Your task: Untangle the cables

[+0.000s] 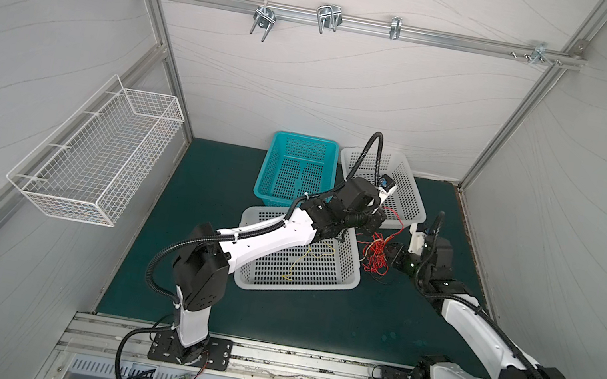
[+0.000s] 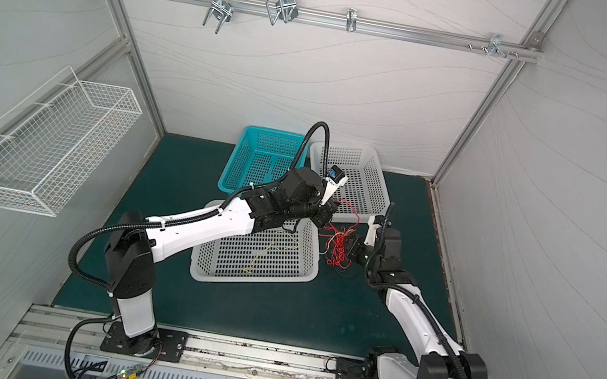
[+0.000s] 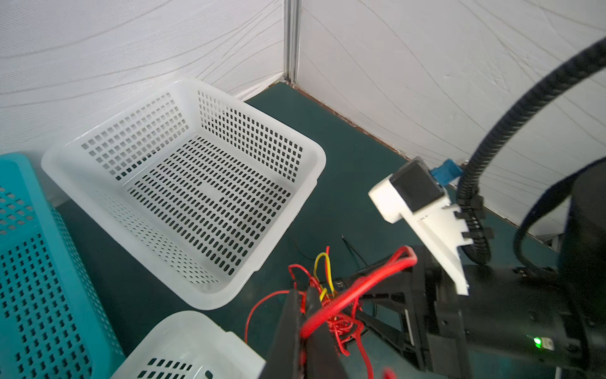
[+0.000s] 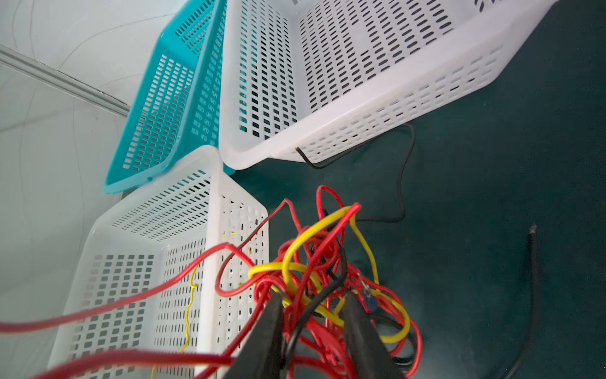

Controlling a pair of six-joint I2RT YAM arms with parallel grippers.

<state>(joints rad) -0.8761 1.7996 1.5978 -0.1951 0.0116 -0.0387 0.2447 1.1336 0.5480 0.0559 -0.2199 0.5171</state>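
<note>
My left claw (image 3: 303, 295) is clamped on the cables (image 4: 323, 259), just beside the front white basket (image 1: 297, 287). My right claw (image 4: 313, 302) stands apart around this same tangle.

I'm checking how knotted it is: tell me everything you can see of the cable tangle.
The cable tangle is a loose knot of thin plastic-sheathed wires, mostly red, with yellow loops and black strands. It sits over the green mat beside the near white basket. The left gripper is shut on one red loop; the right gripper has its jaws either side of the knot, grip unclear. One black strand trails off to the far white basket.
</note>
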